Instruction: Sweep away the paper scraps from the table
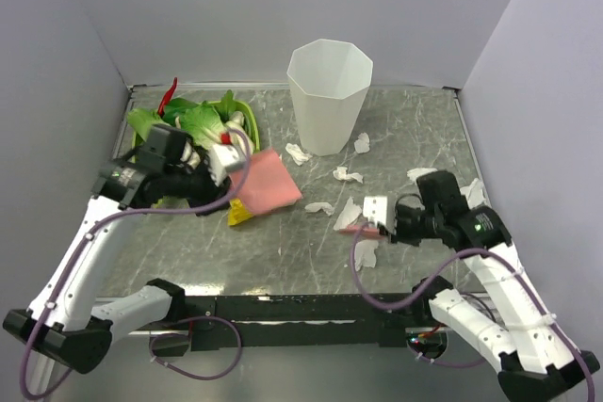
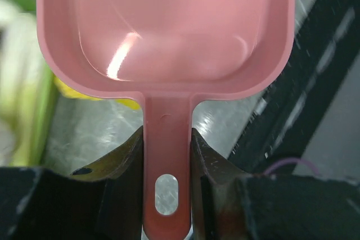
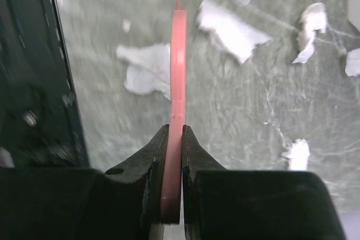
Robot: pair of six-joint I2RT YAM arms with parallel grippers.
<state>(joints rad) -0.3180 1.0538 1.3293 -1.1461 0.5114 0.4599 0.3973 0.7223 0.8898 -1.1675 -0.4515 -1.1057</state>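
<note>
The paper scraps (image 1: 347, 174) lie loose on the table (image 1: 283, 261), most of them in front of the white bin (image 1: 327, 91). One touches the bin's base on its left, another sits just beside its right side, and a few more trail from the bin toward the near edge. Two more lie well to the right of the bin, near the right arm's wrist.

In front of the bin and a little to its right, the right gripper (image 3: 175, 130) is clamped on a thin pink flat tool (image 3: 178, 71). The right wrist view shows the tool edge-on, standing upright among the scraps, with one scrap just beside its left face.

To the left of the bin, the left gripper (image 2: 167, 141) grasps the handle of the pink dustpan (image 2: 169, 32), its jaws pressed against both sides. The pan points toward the bin. A small yellow item (image 1: 239, 215) shows beneath the pan's near edge. Leafy greens (image 1: 193, 121) lie further left of the bin, behind the left arm.
</note>
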